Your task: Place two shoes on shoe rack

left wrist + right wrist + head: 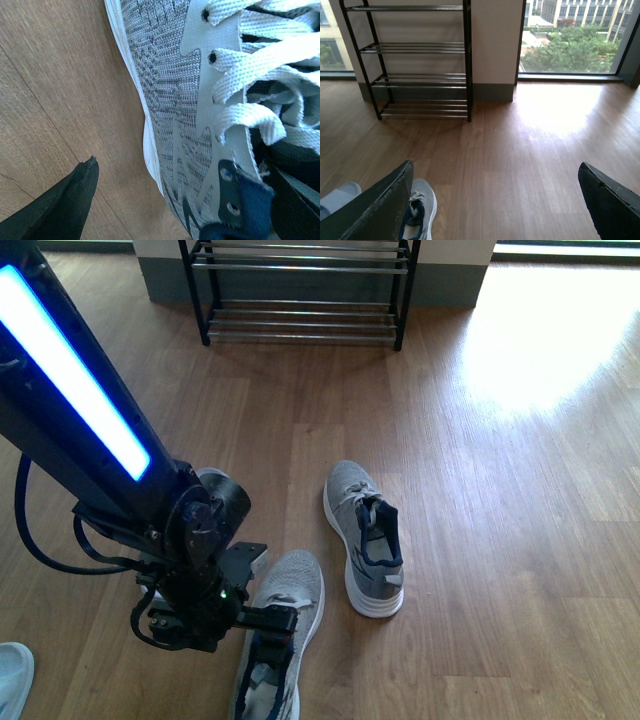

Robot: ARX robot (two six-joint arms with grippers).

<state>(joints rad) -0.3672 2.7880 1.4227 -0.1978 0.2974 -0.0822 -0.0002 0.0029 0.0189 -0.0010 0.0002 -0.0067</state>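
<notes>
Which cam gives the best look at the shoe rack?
Right wrist view: the shoe rack shows four tiers and both side frames down to the floor. Front view catches only its lower tiers. Left wrist view shows none of it.

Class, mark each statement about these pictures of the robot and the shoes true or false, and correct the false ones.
1. The far sneaker lies on the floor. True.
2. The rack holds one shoe. False: no shoe is on it.
3. The left gripper is at the near sneaker. True.
4. The right gripper is shut on a slide. False: it is open and holds nothing.
</notes>
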